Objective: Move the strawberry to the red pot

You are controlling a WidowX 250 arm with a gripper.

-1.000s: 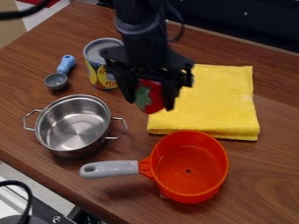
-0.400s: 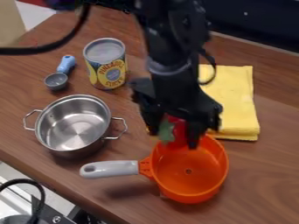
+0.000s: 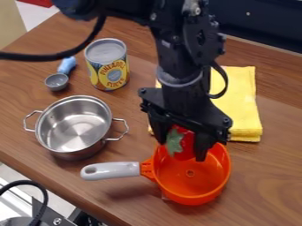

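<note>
black two-finger gripper [image 3: 181, 150] pointing down, with its two fingers set on either side of a toy strawberry [image 3: 187, 143], pinching it between them. the strawberry is red with a green leafy cap, which faces the lower left of the view. it is at the far side of an orange-red saucepan [image 3: 216, 178], seen against the pan's rim and inner wall; whether it touches the pan cannot be told. the saucepan sits upright, its grey handle [image 3: 112, 170] pointing to the left of the view. the black robot arm [image 3: 184, 55] comes in from the top edge. behind the pan, partly hidden by the arm, lies a folded yellow towel [image 3: 240, 99]. to the left of the gripper stands a stainless steel pot [image 3: 75, 127], open, with two wire loop handles. beyond that pot is an upright tin can [image 3: 110, 73] with a yellow and blue label, and just beside the can lies a small grey scoop [image 3: 56, 81] with a light blue handle. everything rests on a brown wood-grain table [image 3: 268, 181].
</note>
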